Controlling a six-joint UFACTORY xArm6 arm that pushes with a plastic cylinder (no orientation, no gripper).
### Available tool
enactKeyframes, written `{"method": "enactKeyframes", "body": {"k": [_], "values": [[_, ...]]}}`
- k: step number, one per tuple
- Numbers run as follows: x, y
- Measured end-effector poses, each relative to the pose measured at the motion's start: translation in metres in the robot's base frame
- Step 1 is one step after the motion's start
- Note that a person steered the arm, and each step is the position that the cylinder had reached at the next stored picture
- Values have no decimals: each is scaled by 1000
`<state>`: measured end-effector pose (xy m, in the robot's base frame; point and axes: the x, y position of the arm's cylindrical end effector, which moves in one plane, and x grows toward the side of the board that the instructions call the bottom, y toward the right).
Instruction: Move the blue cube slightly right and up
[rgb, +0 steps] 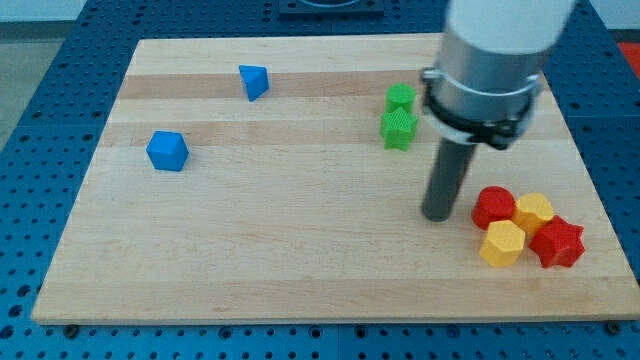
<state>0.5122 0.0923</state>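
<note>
Currently the blue cube (167, 151) sits at nine o'clock on the wooden board (300, 250), one corner turned toward the view's bottom, with no long axis to speak of. My tip (436, 215), a bare rod holding nothing, rests at three o'clock, beside the red block (493, 206), well apart from the cube.

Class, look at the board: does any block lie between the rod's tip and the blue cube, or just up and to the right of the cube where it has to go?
Nothing visible does. My tip sits far to the view's right of the blue cube, with bare wood between. The blue wedge-shaped block lies further up-right, well clear of a slight move.
</note>
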Motion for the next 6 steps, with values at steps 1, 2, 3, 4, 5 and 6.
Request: {"method": "enactKeyframes", "body": {"k": [1,2,3,4,5,6], "values": [[0,-58],[0,-125],[0,-194],[0,-259],[0,-325],[-14,-359]]}}
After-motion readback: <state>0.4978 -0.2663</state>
